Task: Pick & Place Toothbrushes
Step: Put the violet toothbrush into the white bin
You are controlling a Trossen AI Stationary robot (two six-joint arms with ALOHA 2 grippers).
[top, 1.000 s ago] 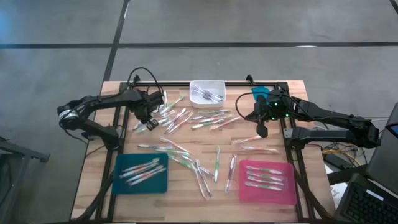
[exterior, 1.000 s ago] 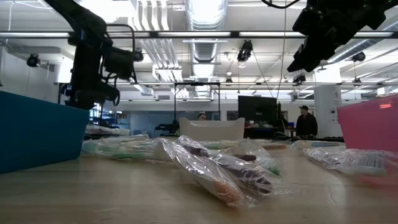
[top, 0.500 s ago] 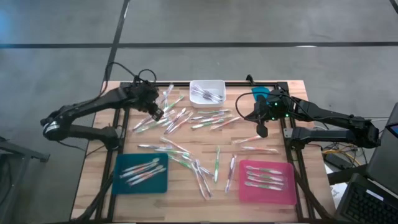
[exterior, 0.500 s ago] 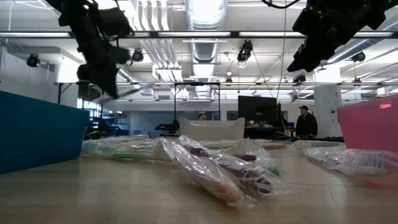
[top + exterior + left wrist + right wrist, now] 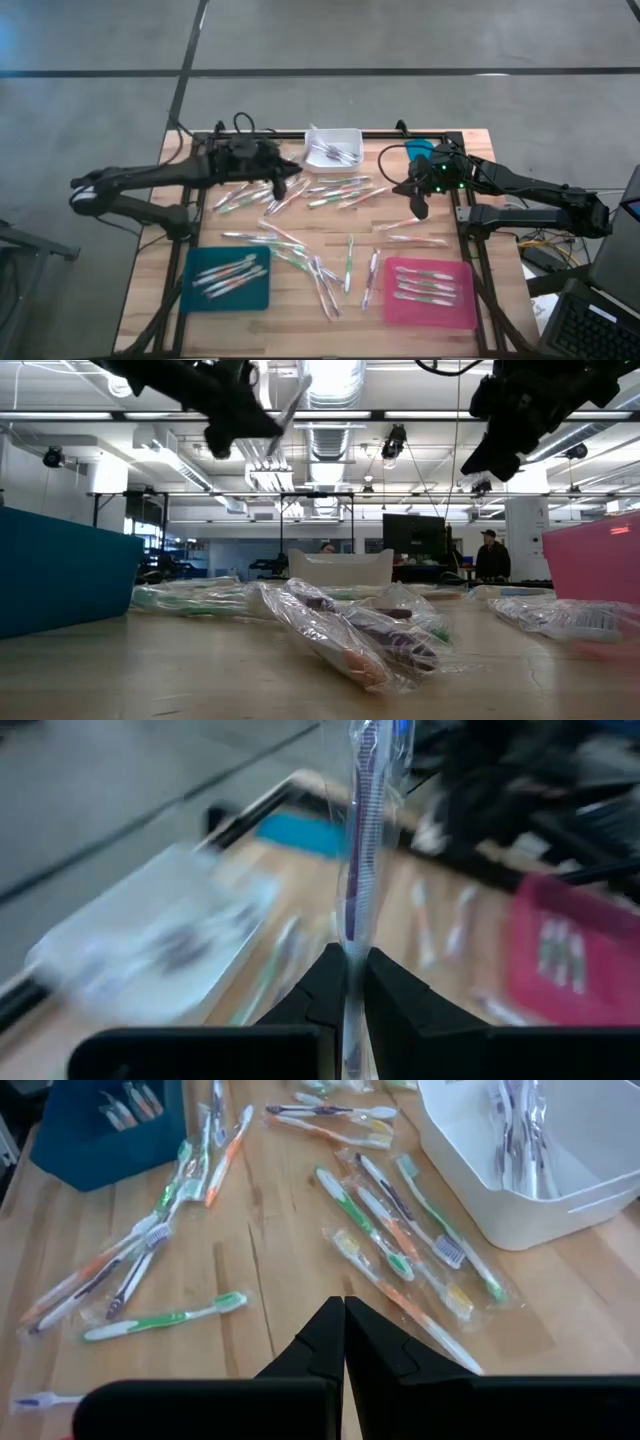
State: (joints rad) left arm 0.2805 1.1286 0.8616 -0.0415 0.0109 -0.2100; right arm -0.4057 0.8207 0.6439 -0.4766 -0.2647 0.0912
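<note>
Dozens of thin plastic-wrapped toothbrushes (image 5: 330, 187) with green, pink or orange accents lie scattered over the wooden slatted table (image 5: 150, 270), thickest in a band across its middle and far half. 3 containers stand on it: 1 flat teal rectangular tray (image 5: 196, 290) near the front left corner holding about 4 brushes, 1 flat pink rectangular tray (image 5: 462, 300) near the front right corner holding about 4, and 1 small white rectangular bin (image 5: 349, 135) at the middle of the far edge with several more inside.

1 wrapped purple-handled toothbrush (image 5: 362, 810) is pinched between the clenched fingers of the left gripper (image 5: 281, 182), held in the air above the scattered brushes, just left of the white bin. In the low view that gripper (image 5: 268, 428) hangs high with the brush slanting upward from it.

2 arms are in view; the right gripper (image 5: 421, 208) hovers clenched and empty over bare wood near the table's right edge, well apart from the left one. In its wrist view the right gripper's fingers (image 5: 320, 1342) meet tip to tip.

Open wood shows along the left edge, between the 2 trays toward the front edge, and under the right gripper.
</note>
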